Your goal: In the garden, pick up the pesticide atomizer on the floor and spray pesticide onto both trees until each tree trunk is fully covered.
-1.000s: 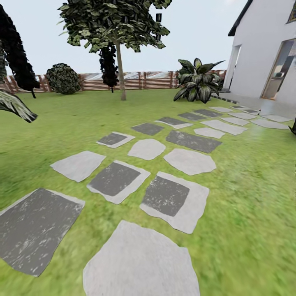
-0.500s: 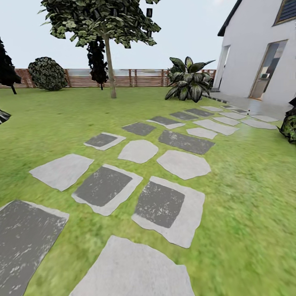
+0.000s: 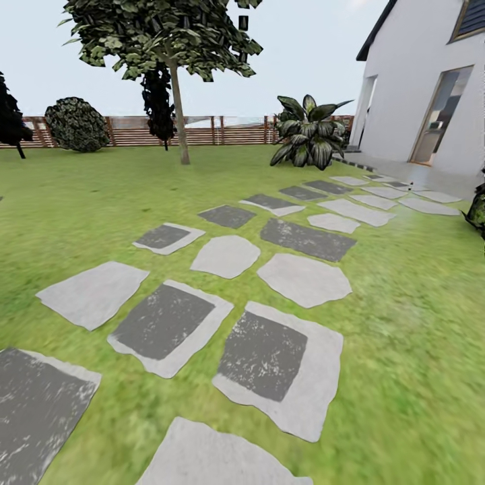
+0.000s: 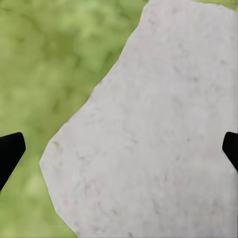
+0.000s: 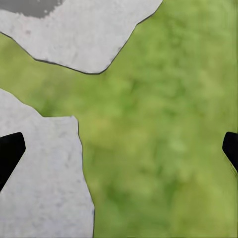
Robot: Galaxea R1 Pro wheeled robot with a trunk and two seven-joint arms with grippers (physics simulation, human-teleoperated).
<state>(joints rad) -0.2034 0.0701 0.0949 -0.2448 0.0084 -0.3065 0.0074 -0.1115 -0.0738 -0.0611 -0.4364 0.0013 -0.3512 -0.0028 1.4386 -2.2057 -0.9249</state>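
Tree trunk (image 3: pixel 179 114) stands upright, leaning slightly; both arms' jaws spread apart, empty.

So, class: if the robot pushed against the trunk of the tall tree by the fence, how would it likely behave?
The trunk is thin but straight and set in the lawn, so it would probably stay stiff and not roll. With a wide crown high up, it might sway slightly. It likely cannot be lifted.

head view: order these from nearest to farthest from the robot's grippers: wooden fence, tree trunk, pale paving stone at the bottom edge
1. Pale paving stone, at the bottom edge, just ahead of the robot.
2. Tree trunk, across the lawn, upper left.
3. Wooden fence, behind the trunk, at the back.
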